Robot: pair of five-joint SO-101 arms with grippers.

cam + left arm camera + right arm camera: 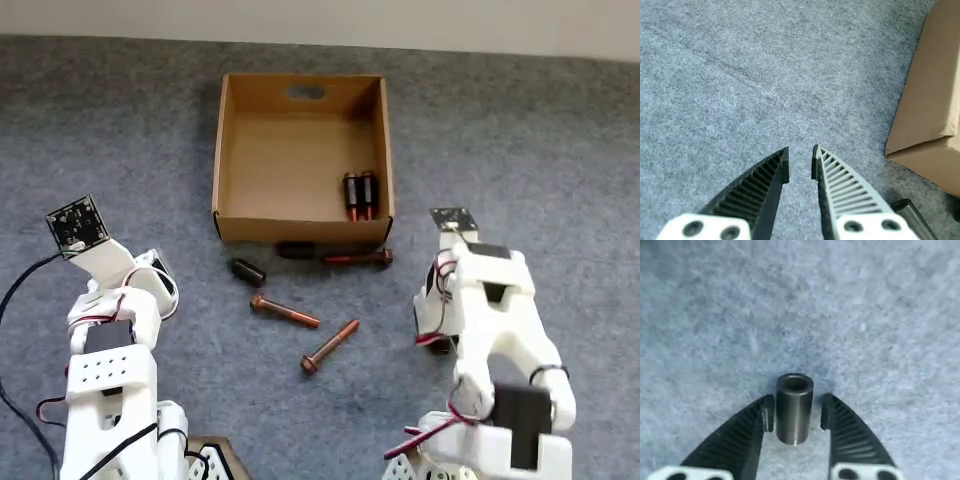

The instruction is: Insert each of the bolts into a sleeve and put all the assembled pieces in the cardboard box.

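Grey felt desk (560,150); cardboard box (300,228) as landmark. My right hand (796,410) is spread around a dark sleeve (794,407) lying out from the box's front right corner. There is a slim gap on each flank. Its long axis runs in line with my fingers, bore facing away from my wrist. My left hand (800,159) is slightly parted, holding nothing, off the box's front left corner. First bolt (285,310) and second bolt (330,347) lie loose before the front wall, both slanted to it. Open felt flanks both side walls.
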